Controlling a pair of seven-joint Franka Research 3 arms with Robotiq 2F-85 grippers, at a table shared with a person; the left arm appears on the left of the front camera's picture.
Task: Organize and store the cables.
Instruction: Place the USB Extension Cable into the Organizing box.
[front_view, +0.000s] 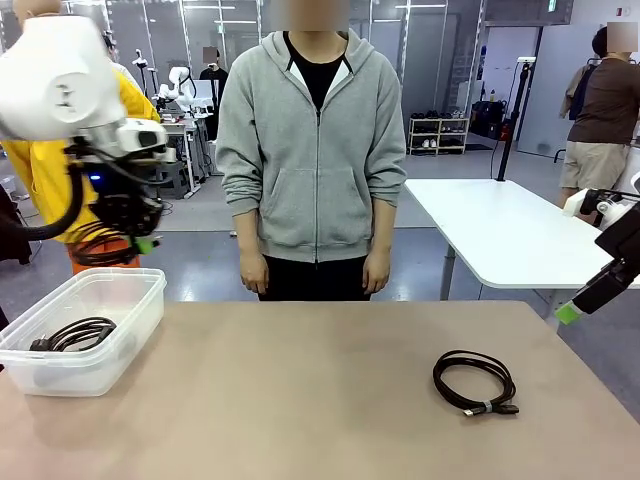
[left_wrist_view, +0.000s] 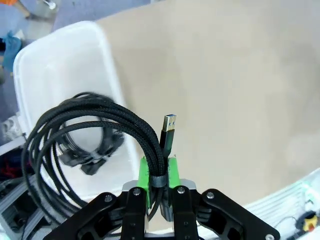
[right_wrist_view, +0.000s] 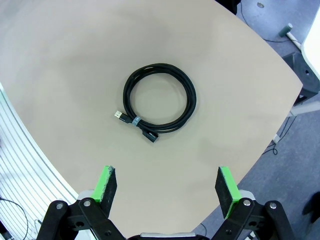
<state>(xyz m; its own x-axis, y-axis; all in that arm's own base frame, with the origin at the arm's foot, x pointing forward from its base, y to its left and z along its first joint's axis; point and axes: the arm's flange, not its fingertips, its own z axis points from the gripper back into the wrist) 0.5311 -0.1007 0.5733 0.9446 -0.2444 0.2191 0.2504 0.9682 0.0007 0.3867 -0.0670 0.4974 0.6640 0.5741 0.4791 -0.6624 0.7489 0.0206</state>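
Observation:
My left gripper (left_wrist_view: 158, 176) is shut on a coiled black braided cable (left_wrist_view: 95, 130) with a USB plug sticking up, held in the air above the clear plastic bin (left_wrist_view: 60, 65). In the front view that gripper (front_view: 140, 240) hangs above the bin (front_view: 130, 300) at the table's left, the coil (front_view: 95, 248) dangling from it. Another coiled cable (front_view: 75, 335) lies inside the bin. A third black coil (front_view: 474, 381) lies flat on the table at the right, and it also shows as the coil (right_wrist_view: 160, 102) under my right gripper (right_wrist_view: 167, 185), which hovers open high above it.
A person in a grey hoodie (front_view: 315, 150) stands at the far edge with hands down. The tan table (front_view: 300, 400) has bare room in the middle. A white table (front_view: 500, 230) stands behind at the right. My right gripper's green pad (front_view: 568, 313) shows past the table's right edge.

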